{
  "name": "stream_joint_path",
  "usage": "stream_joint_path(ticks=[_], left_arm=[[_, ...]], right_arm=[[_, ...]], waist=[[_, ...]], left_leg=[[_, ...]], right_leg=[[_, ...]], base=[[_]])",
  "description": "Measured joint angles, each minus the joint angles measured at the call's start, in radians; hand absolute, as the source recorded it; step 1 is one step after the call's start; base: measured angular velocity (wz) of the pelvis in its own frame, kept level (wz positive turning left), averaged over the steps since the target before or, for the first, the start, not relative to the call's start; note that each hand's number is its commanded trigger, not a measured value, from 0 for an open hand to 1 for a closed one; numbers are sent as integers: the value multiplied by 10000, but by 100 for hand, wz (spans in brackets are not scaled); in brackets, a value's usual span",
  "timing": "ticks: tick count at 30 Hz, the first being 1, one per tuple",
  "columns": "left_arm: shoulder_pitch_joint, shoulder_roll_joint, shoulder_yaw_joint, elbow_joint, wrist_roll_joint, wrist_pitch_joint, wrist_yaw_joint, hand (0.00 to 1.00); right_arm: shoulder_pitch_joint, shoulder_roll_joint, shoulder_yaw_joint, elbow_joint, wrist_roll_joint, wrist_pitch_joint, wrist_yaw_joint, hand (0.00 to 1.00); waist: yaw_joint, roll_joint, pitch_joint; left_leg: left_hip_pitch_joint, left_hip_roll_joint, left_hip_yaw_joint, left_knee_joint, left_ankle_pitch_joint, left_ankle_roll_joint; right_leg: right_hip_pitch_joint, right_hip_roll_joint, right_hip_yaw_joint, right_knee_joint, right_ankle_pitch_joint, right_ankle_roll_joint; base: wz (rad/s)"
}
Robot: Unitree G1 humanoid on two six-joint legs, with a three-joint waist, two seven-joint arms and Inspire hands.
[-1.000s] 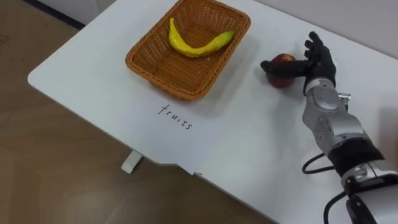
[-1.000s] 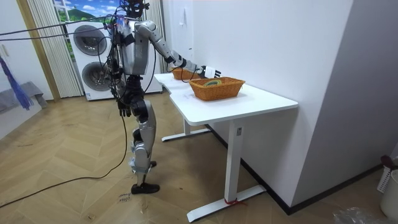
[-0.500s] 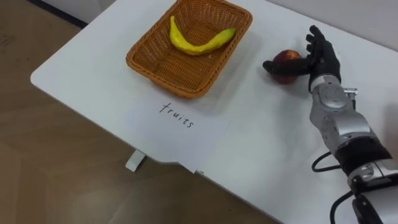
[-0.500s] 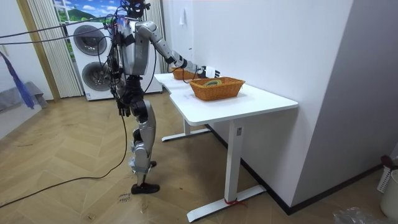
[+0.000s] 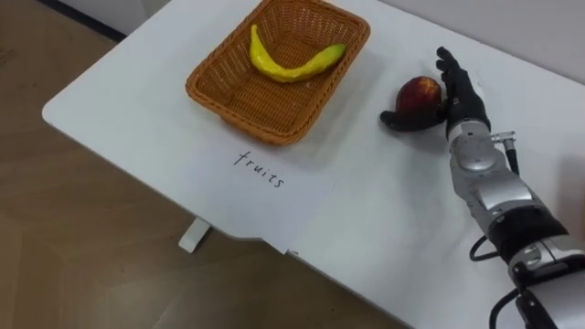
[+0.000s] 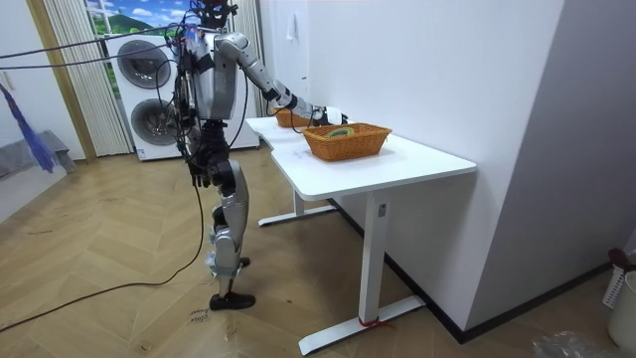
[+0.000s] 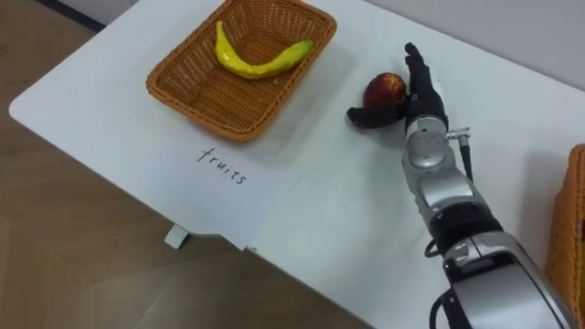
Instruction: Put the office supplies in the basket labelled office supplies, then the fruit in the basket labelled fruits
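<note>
A red apple (image 5: 419,92) is at the white table (image 5: 119,110), to the right of a wicker basket (image 5: 219,99) that holds a yellow banana (image 5: 292,66). My right hand (image 5: 459,90) is at the apple: its thumb curls round the near lower side and its fingers stand up against the far right side. The apple is not gripped between them. I cannot tell whether it touches the table. In the room view I stand at the table's long side with my right arm stretched over it, and my left hand (image 6: 199,173) hangs by my hip.
A sheet of paper (image 5: 265,187) with a handwritten word lies in front of the banana's basket, near the table's edge. A second wicker basket (image 7: 569,228) shows at the far right. The apple and my right hand lie between the two baskets.
My right hand has turned on the apple. Its thumb moved from across the middle to the lower side, so more of the apple shows. The banana and basket stayed put.
</note>
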Motion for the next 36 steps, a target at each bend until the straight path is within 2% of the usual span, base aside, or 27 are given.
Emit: stream_joint_path(ticks=[3,10,11,12,13,18,24,36], left_arm=[[-9,2,0,3,2,-73,9,0],[-34,6,154,-14,4,-202,75,0],[-38,6,155,-14,4,-202,92,0],[-46,6,155,-15,4,-202,138,0],[-54,6,156,-15,5,-202,186,0],[-119,31,252,-15,9,-208,192,0],[-211,47,250,-36,9,-283,194,0],[-212,49,250,-36,6,-369,206,0]], right_arm=[[1,-3,1,248,-211,-199,-42,0],[24,-5,-2,255,-628,-219,-87,0],[24,-5,-2,256,-633,-219,-102,56],[24,-4,-2,257,-634,-218,-116,92],[24,-4,-2,258,-639,-218,-117,100],[26,-21,-7,257,-1068,-219,-327,100],[27,-246,-224,311,-1345,-270,-556,100],[28,-245,-372,357,-1356,-271,-557,100]], waist=[[48,-7,-3],[45,-7,-5],[45,-6,-5],[46,-5,-5],[49,-6,-7],[66,4,-14],[80,7,-27],[96,58,-41]], left_leg=[[9,1,0,-3,0,0],[-13,3,1,0,-1,0],[-13,2,1,0,0,0],[-14,2,1,0,-1,1],[-14,2,1,1,0,0],[-14,2,2,9,0,0],[-3,3,11,10,0,1],[-5,3,20,1,-1,1]], right_leg=[[0,1,3,18,1,-1],[-28,0,5,23,3,-3],[-29,0,5,23,3,-3],[-30,0,5,23,4,-3],[-30,0,5,23,4,-3],[-30,0,7,23,5,-4],[-30,2,22,23,5,-4],[-32,3,55,4,5,-4]], base=[[0],[0],[0],[0],[0],[0],[0],[0]])
